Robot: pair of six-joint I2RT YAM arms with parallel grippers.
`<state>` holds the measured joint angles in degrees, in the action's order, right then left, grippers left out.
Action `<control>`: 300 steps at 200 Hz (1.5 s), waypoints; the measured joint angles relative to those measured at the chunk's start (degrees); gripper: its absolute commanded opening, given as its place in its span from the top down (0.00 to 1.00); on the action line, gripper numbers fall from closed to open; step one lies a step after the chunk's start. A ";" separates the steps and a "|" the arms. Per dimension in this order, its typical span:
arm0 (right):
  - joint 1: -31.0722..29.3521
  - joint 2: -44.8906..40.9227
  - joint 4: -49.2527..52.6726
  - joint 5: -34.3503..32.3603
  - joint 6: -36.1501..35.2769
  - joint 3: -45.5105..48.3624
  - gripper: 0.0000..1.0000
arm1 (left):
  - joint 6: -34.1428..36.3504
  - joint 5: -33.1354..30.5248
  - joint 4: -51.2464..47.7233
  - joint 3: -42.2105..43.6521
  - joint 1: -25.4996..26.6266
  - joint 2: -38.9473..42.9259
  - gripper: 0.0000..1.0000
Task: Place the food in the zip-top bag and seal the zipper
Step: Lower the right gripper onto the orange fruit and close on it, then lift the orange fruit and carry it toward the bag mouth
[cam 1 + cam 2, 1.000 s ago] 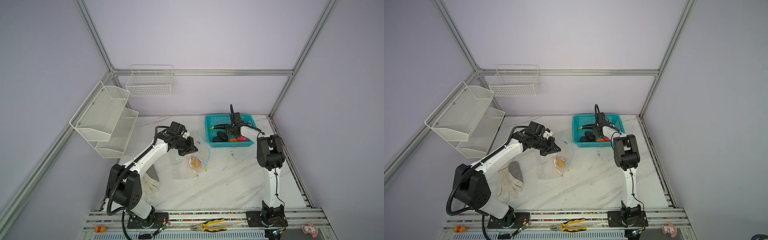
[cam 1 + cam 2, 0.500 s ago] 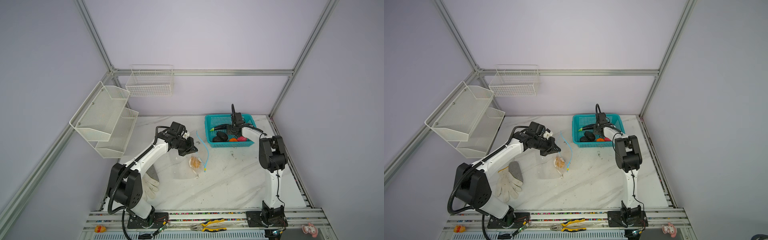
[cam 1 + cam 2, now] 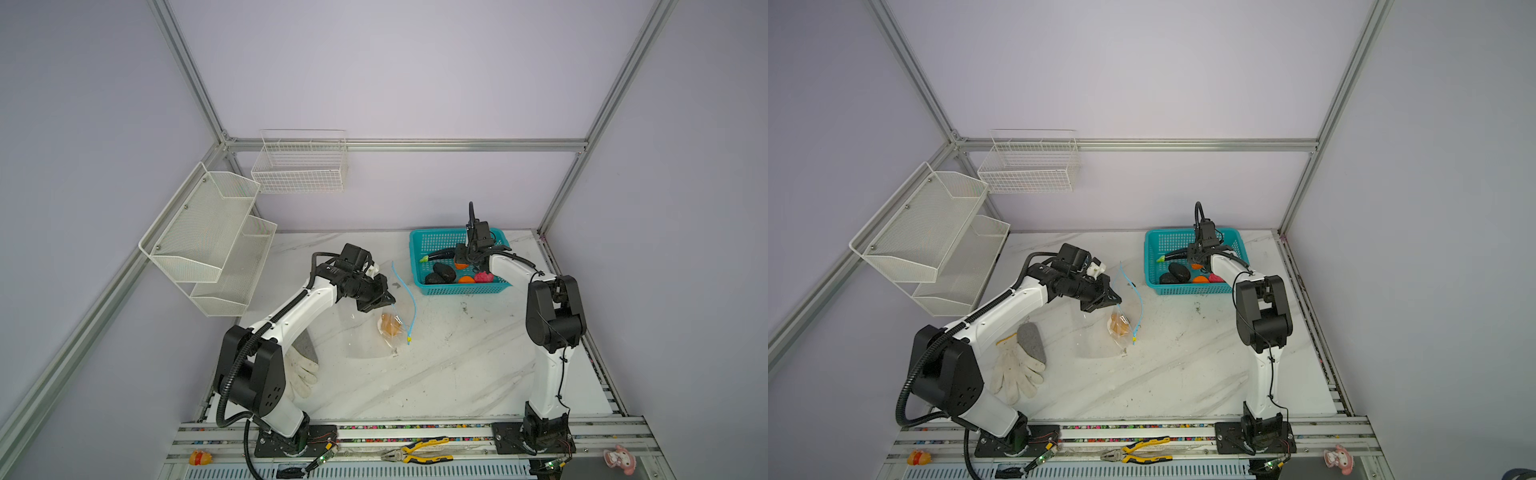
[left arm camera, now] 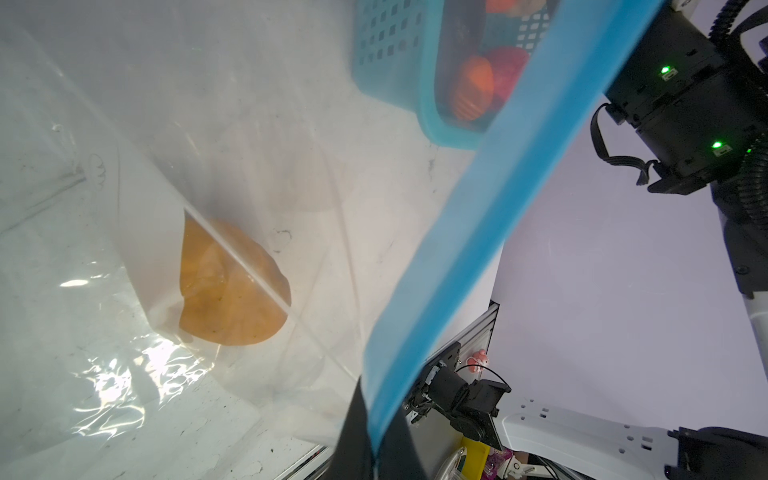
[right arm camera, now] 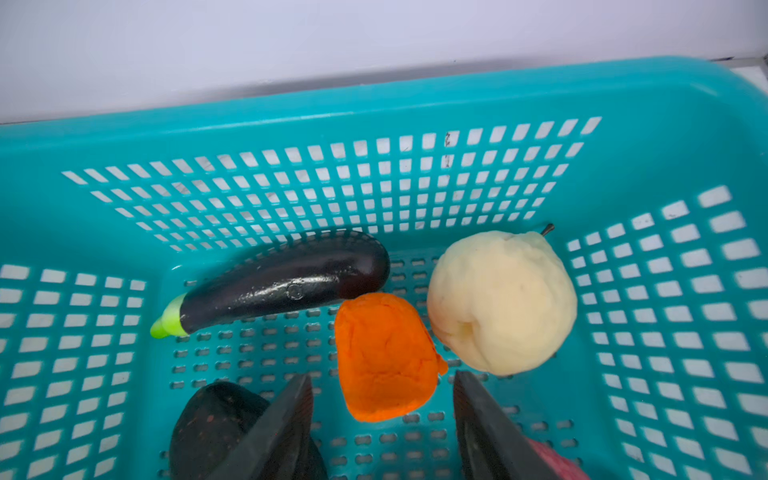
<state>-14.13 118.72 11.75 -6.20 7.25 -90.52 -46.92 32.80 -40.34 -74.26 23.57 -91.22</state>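
Note:
The clear zip-top bag (image 3: 365, 336) hangs from my left gripper (image 3: 388, 300), which is shut on its light-blue zipper (image 4: 490, 216). One yellow-orange food piece (image 4: 228, 286) lies inside the bag. The zipper's yellow-green slider (image 3: 409, 340) hangs at the strip's low end. My right gripper (image 5: 381, 374) is open, raised above the food in the teal basket (image 5: 374, 99). Its jaws point toward the near end of an orange piece (image 5: 386, 357) without touching it. Around it lie a dark eggplant (image 5: 282, 286), a cream pear (image 5: 503, 299), a dark piece (image 5: 212, 419) and a pink piece (image 5: 557, 461).
A white glove (image 3: 303, 370) lies beside the left arm's base. Yellow-handled pliers (image 3: 415, 453), a small yellow-red toy figure (image 3: 199, 457) and a pink doll (image 3: 621, 457) sit on the front rail. White wire shelves (image 3: 208, 241) and a wire basket (image 3: 299, 166) hang on the walls.
The right arm has shifted slightly over the basket and its jaws have narrowed a little. The left gripper holds the bag's edge in the same place.

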 measured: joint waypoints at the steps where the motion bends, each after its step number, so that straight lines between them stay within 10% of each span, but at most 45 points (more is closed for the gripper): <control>1: 0.00 0.20 -0.04 0.07 0.00 -0.02 0.42 | 0.00 0.00 0.00 0.00 0.00 0.00 1.00; 144: 0.00 11.15 -0.46 1.14 0.15 -5.77 0.32 | -0.04 -0.07 0.00 0.00 0.02 0.00 1.00; 216: 0.00 11.15 -0.87 1.57 0.33 -5.90 0.61 | -0.02 -0.26 0.02 0.00 0.02 0.00 1.00; 300: 0.00 9.40 -2.10 2.45 0.39 -4.63 0.69 | -0.02 -0.22 0.09 0.00 0.02 -0.11 1.00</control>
<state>-14.13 128.11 9.65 -3.75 7.64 -95.15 -46.94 32.58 -40.25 -74.26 23.59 -91.33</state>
